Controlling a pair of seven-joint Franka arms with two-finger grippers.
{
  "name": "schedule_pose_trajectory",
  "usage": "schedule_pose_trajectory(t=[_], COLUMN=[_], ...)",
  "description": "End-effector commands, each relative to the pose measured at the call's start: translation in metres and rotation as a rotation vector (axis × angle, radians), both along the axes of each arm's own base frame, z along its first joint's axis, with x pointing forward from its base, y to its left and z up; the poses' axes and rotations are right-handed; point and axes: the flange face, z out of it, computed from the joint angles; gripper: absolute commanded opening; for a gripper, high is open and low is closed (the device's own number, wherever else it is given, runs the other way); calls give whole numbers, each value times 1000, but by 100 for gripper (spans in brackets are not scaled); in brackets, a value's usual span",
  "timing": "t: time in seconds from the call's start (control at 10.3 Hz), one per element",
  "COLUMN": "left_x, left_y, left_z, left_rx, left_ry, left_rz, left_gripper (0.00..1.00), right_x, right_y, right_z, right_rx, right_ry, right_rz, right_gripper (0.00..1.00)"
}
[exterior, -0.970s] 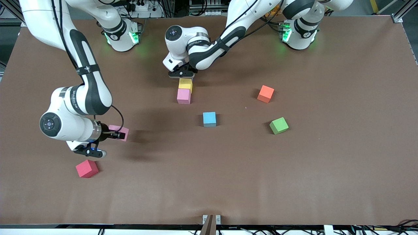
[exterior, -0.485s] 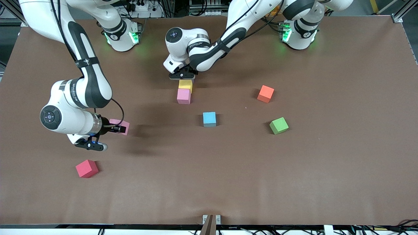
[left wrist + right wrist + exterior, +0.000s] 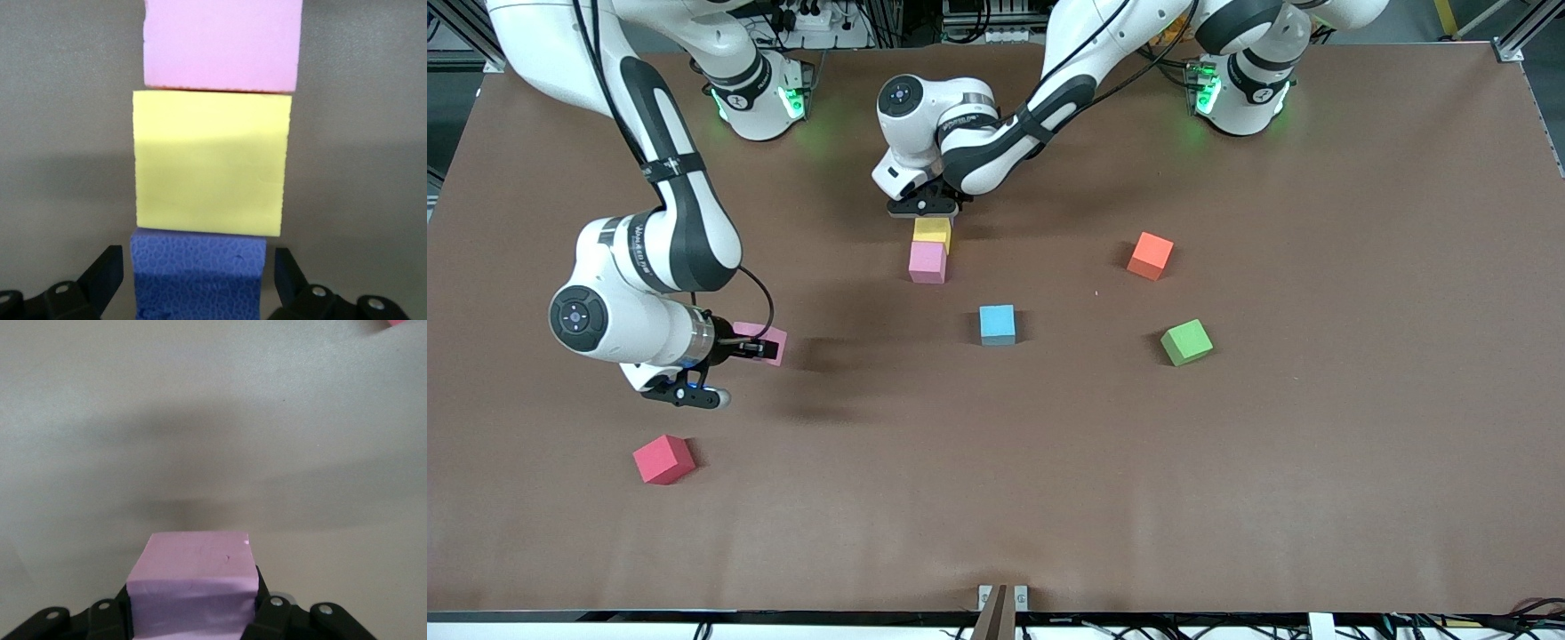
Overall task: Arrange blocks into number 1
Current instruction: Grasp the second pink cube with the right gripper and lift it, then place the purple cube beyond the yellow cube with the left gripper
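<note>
Front view. We record the right gripper [image 3: 754,348] in the air over the table [image 3: 1316,444] toward the right arm's end, its fingers closed on a pink cube [image 3: 766,341] held off the surface. The red cube [image 3: 663,459] lies on the table nearer to the camera than the spot under that gripper. The left gripper [image 3: 925,206] is low at the middle of the table, at the end of a short column of blocks farthest from the camera. Next in that column we list the yellow cube [image 3: 932,233], then a second pink cube [image 3: 927,261] touching it on the camera side. The light blue cube [image 3: 997,324] sits apart, nearer to the camera. The orange cube [image 3: 1150,255] and green cube [image 3: 1186,342] lie toward the left arm's end.

Left wrist view. We note a purple cube [image 3: 197,273] between the two fingers [image 3: 103,275], with a slim gap at each side, so the fingers stand parted and not pressing it. The purple cube touches the yellow cube [image 3: 212,163], which touches the second pink cube [image 3: 222,43]; the three make one straight line.

Right wrist view. The held pink cube [image 3: 192,587] fills the space between the fingers [image 3: 110,620], both pads tight against its sides, with bare table under it.
</note>
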Motion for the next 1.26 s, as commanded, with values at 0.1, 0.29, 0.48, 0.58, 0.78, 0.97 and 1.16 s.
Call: schedule_pose_trajectory(t=[0.1,0.29,0.48,0.58,0.78,0.97,1.16], left_x=[0,7,57,91,171,226,259], left_y=[-7,-1,28,50,106,153,171], left_z=[35,57,92,108,118,117,110], left_rx=[0,25,63,63,59,49,-31], left_ry=[-22,-38,-60,-70,-66,-58,-78], left_rz=[27,36,101,142,189,209,250], left_gripper=[100,100,100,100,100,100,100], right_x=[-9,-10,-11,-12,-16,-28,-44], right_y=[11,19,24,33,51,97,149], right_z=[7,7,7,6,4,-7,-24], right_rx=[12,50,51,50,49,37,30], right_ry=[-6,2,1,1,-1,2,-8], right_rz=[-26,-49,-43,-32,-5,77,157], right_gripper=[44,44,44,44,44,44,44])
